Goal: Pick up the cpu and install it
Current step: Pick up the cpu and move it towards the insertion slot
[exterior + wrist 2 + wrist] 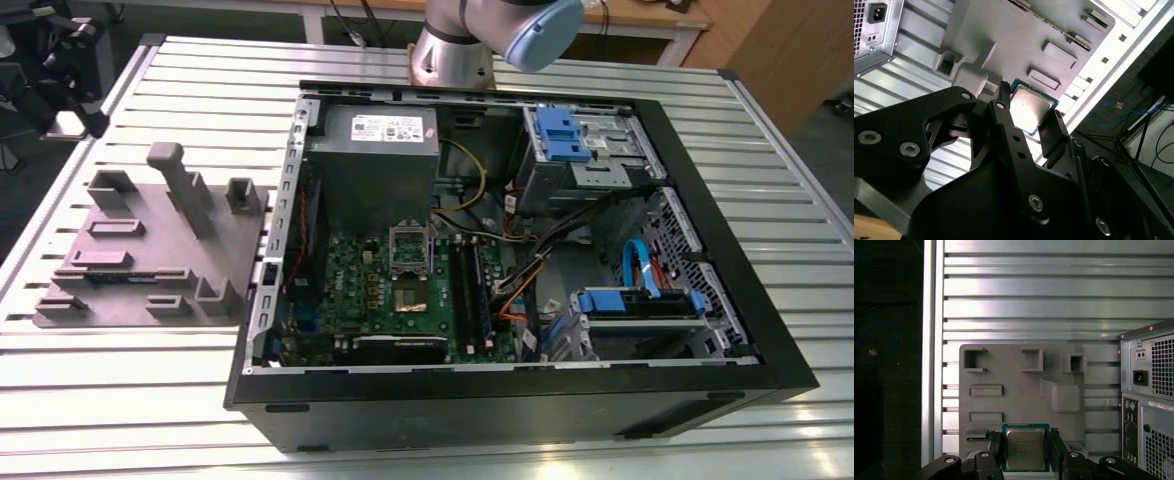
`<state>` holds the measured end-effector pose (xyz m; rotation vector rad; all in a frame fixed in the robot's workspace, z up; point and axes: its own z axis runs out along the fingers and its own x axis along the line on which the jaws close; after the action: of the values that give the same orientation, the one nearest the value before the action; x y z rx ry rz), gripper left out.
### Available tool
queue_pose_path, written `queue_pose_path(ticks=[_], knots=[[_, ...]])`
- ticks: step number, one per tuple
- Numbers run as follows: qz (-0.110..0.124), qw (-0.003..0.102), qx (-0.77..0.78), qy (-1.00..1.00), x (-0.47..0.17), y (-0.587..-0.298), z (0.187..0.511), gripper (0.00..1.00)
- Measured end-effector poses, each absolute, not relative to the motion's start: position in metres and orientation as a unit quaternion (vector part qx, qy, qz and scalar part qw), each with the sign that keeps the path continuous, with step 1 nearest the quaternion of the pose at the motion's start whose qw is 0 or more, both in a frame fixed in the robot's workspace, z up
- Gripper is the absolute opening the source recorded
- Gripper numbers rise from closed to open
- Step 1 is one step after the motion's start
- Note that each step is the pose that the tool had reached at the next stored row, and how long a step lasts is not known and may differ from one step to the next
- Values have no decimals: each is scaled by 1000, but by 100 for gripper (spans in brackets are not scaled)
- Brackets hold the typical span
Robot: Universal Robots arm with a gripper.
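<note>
Claw (pixel 1025 437) with cpu (pixel 1025 451), metal face camera-ward

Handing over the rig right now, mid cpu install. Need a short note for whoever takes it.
Claw: set around the cpu in both wrist views; it is most likely clamped.
cpu: held in the air, outside the open PC case.
Done: claw lined up on the cpu.
Left: place it in the motherboard socket. The cpu is not yet on the motherboard inside the case.
</note>
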<state>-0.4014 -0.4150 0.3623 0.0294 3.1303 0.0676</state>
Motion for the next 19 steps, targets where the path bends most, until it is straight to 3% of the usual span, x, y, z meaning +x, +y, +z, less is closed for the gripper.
queue_pose_path(ticks=[19], knots=[[22,5,9,1000,-396,-415,362,47]])
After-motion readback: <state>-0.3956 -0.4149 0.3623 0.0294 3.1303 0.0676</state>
